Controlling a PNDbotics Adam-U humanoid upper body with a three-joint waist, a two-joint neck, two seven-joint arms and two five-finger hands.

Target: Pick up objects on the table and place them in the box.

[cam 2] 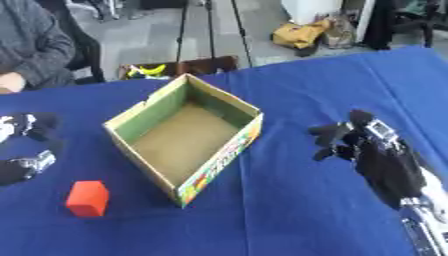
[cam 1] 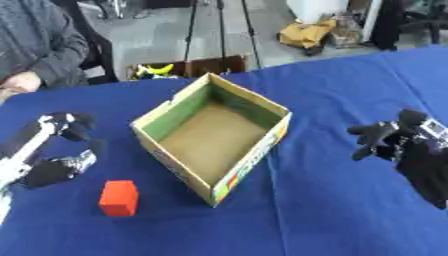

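An open cardboard box [cam 1: 282, 111] with green inner walls and a brown floor sits in the middle of the blue table; I see nothing inside it. A red block [cam 1: 118, 198] stands on the cloth near the box's front left corner. My left hand [cam 1: 54, 145] hovers at the left edge, above and left of the red block, fingers and thumb spread with nothing between them. To the right of the box my right hand [cam 2: 363, 145] is raised over the cloth, its fingers relaxed and empty.
The blue tablecloth [cam 1: 341, 210] covers the whole work surface. A person in a grey sleeve [cam 1: 39, 47] sits at the far left edge, hand resting on the table. Beyond the far edge are tripod legs, a crate and bags on the floor.
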